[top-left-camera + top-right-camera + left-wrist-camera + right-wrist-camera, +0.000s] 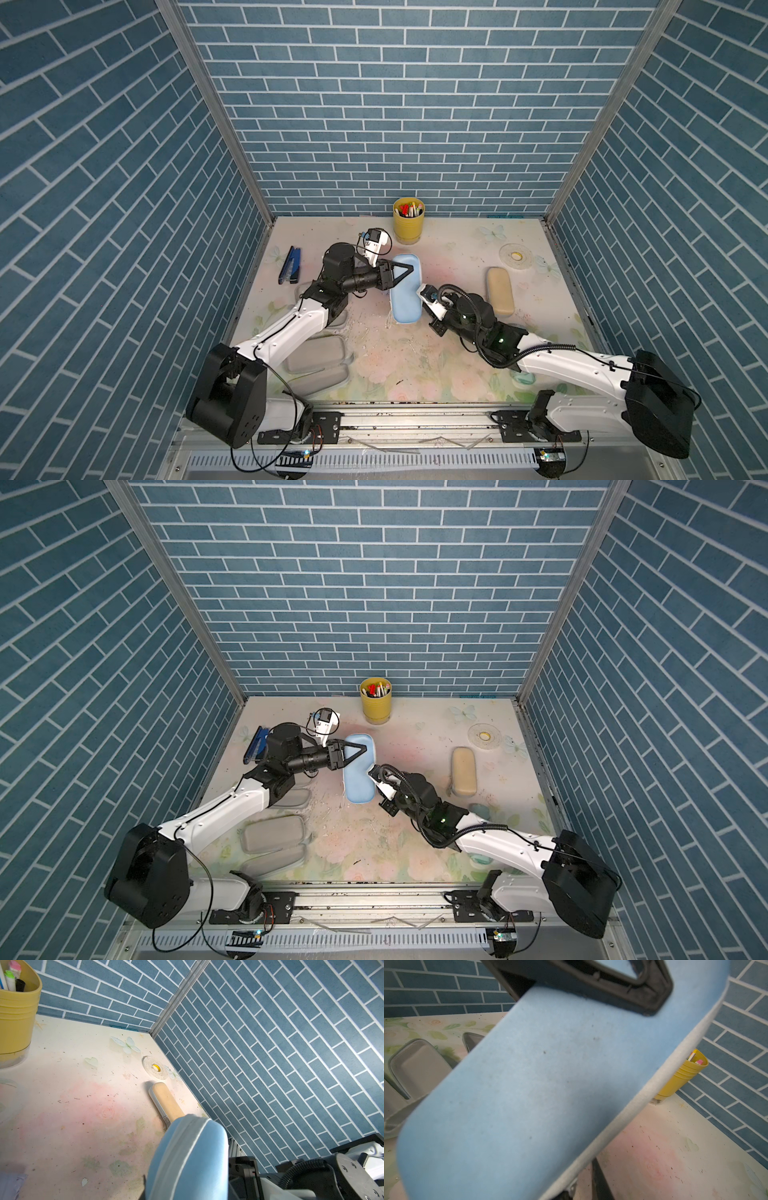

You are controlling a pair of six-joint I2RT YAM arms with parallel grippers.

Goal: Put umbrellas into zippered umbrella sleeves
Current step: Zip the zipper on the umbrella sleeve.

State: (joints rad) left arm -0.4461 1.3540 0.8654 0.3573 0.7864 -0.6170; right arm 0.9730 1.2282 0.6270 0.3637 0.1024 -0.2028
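- The light blue sleeve [405, 305] is held up in the air over mid-desk, its length running from the back toward the front, between the two arms.
- The left gripper [405, 271] reaches in from the left. Its jaws are clamped on the far end of this sleeve, with one black finger lying across the top shell.
- In the left wrist view the sleeve is seen edge-on, with a grey-white zip band between its two blue halves.
- The right gripper [432, 324] is at the sleeve's near right edge. One dark finger shows under that edge in the right wrist view, but the sleeve hides the jaws, so their state cannot be told.
- The tan sleeve [500, 291] lies closed on the desk [415, 365], well to the right.
- An open sleeve [318, 359], grey inside, lies at the front left beside the left arm.
- The yellow pen cup [408, 220] stands at the back wall, the dark blue stapler [291, 266] lies at the left, and a tape roll [516, 255] lies behind the tan sleeve.
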